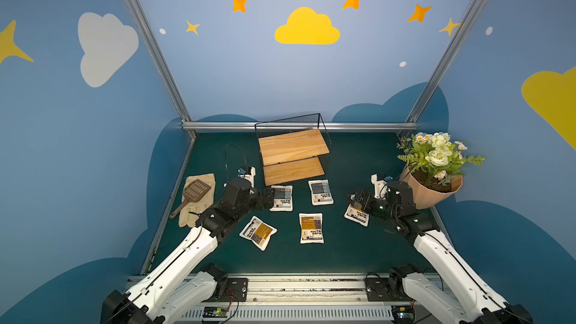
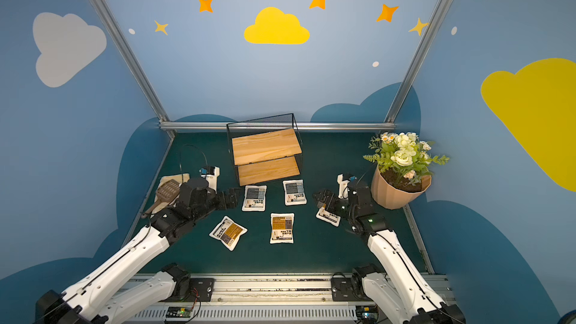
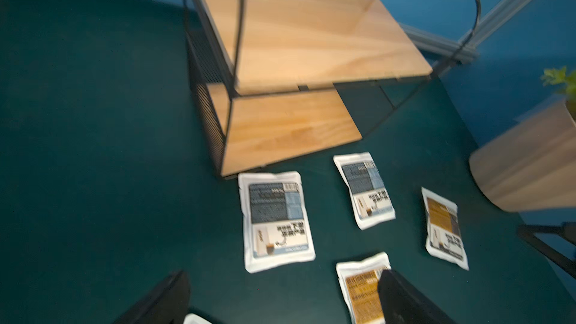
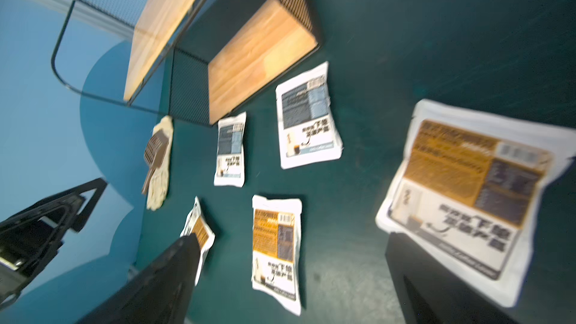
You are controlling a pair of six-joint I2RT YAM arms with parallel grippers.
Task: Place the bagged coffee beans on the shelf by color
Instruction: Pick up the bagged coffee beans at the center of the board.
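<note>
While hanging low over green mat (image 1: 343, 250), gaping with jaws wide apart at both left gripper (image 2: 234, 197), beside grey-blue pouch (image 1: 281, 198), and right gripper (image 1: 352, 200), above orange pouch (image 1: 357, 216). Lying flat before shelf (image 1: 293, 146), gripped by neither: all 5 bagged coffee beans (image 1: 311, 228), 2 grey-blue, 3 orange.
</note>
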